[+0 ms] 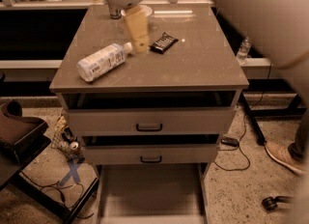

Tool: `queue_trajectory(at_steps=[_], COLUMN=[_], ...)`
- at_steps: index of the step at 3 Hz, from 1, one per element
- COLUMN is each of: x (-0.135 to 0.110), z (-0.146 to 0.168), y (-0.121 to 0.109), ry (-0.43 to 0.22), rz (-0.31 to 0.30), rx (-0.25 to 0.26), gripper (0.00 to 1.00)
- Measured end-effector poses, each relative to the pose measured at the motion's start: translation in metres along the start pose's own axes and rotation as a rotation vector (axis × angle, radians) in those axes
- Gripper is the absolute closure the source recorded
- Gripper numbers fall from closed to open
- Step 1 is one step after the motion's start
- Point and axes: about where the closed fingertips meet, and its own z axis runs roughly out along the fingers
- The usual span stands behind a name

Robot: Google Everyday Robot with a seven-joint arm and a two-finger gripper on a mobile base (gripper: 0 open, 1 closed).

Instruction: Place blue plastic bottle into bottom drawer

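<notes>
The blue plastic bottle (103, 62) lies on its side on the grey cabinet top (203, 59), at the front left, with its white cap pointing back right. My gripper (139, 48) hangs from above, just right of the cap and well above the surface, with nothing seen in it. The bottom drawer (149, 194) is pulled out at floor level and its smooth grey floor is bare. The two upper drawers (149, 120) are pulled out slightly.
A black snack bar (164, 43) lies right of the gripper. A white bowl (141, 10) and a can (115, 13) stand at the back. A broad pale arm part (260, 15) fills the upper right. A small clear bottle (244, 49) and cables (236, 155) are to the right, clutter on the left floor.
</notes>
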Motion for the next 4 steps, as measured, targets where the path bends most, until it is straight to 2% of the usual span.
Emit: queue_trajectory(at_steps=[1, 2, 3, 4], x=[0.005, 0.008, 0.006, 0.000], z=[0.060, 0.110, 0.158, 0.182], y=[-0.046, -0.072, -0.085, -0.083], ry=[-0.022, -0.033, -0.070, -0.117], rz=[-0.066, -0.122, -0.171, -0.191], rx=[-0.027, -0.056, -0.108, -0.151], gripper=[0.00, 0.00, 0.00, 0.00])
